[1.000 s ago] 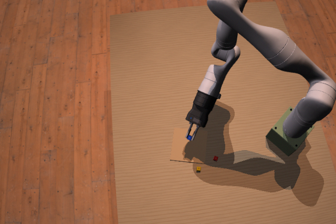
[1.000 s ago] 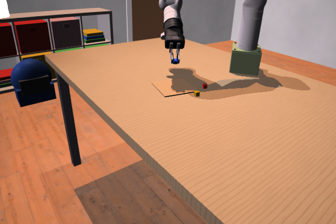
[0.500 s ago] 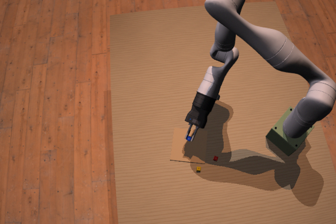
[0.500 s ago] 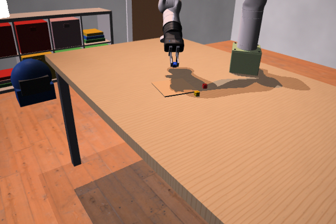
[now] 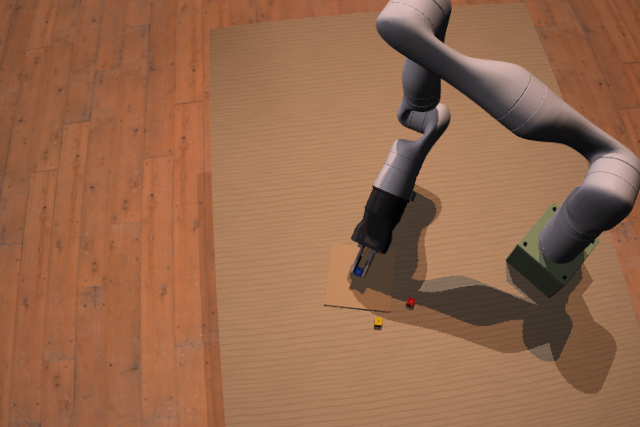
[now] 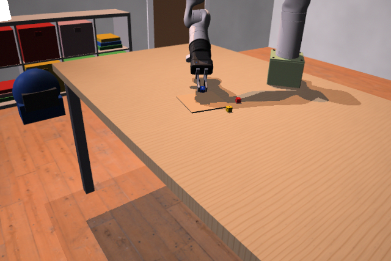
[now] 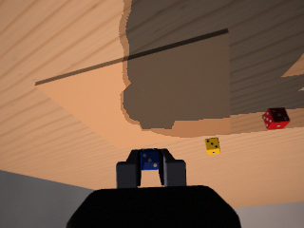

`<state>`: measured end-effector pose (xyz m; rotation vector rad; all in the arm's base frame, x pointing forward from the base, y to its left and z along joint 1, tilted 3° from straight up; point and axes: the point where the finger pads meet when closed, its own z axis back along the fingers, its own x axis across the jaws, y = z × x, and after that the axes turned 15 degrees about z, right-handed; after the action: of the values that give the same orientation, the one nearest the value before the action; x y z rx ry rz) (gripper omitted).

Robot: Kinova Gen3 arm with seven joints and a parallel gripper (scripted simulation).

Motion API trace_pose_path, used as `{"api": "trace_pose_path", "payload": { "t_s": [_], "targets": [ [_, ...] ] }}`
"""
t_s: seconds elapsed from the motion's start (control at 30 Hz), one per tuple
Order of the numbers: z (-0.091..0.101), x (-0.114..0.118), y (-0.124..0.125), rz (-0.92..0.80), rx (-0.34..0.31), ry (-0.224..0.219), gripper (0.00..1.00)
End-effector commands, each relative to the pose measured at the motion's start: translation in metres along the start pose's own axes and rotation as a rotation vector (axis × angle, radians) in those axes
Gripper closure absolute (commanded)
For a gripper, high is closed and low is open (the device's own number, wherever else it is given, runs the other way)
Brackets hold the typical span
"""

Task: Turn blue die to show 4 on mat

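My gripper [image 5: 360,273] [image 6: 201,88] [image 7: 149,161] is shut on the blue die [image 5: 357,271] [image 6: 202,88] [image 7: 150,160] and holds it between the fingertips, above the thin tan mat [image 5: 338,295] [image 6: 185,101] [image 7: 85,104]. The gripper is tilted. Pale pips show on the blue die in the wrist view, but its upward face cannot be read surely. The mat lies on the table, partly in the arm's shadow. The yellow die [image 5: 378,322] [image 6: 229,109] [image 7: 213,146] and the red die [image 5: 410,302] [image 6: 238,100] [image 7: 276,119] lie apart, off the mat.
The arm's green base block [image 5: 535,267] [image 6: 285,71] stands on the table to the right of the mat. The table's long edge [image 6: 142,157] runs along the left in the exterior view. A shelf [image 6: 113,13] and a blue object [image 6: 36,90] are beyond the table.
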<state>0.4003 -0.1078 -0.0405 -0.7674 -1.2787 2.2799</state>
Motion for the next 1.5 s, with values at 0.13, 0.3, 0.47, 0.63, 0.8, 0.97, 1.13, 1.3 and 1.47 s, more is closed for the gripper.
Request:
{"api": "trace_pose_path", "payload": {
  "t_s": [0.13, 0.3, 0.47, 0.63, 0.8, 0.97, 1.13, 1.3, 1.47],
  "targets": [
    [-0.0079, 0.0070, 0.0132, -0.010, -0.003, -0.004, 0.66],
    [-0.0087, 0.0074, 0.0147, -0.010, -0.003, -0.004, 0.66],
    [-0.0087, 0.0074, 0.0147, -0.010, -0.003, -0.004, 0.66],
    [-0.0087, 0.0074, 0.0147, -0.010, -0.003, -0.004, 0.66],
    [-0.0087, 0.0074, 0.0147, -0.010, -0.003, -0.004, 0.66],
    [-0.0087, 0.0074, 0.0147, -0.010, -0.003, -0.004, 0.66],
    [-0.0087, 0.0074, 0.0147, -0.010, -0.003, -0.004, 0.66],
    [-0.0087, 0.0074, 0.0147, -0.010, -0.003, -0.004, 0.66],
    [-0.0087, 0.0074, 0.0147, -0.010, -0.003, -0.004, 0.66]
  ]
}}
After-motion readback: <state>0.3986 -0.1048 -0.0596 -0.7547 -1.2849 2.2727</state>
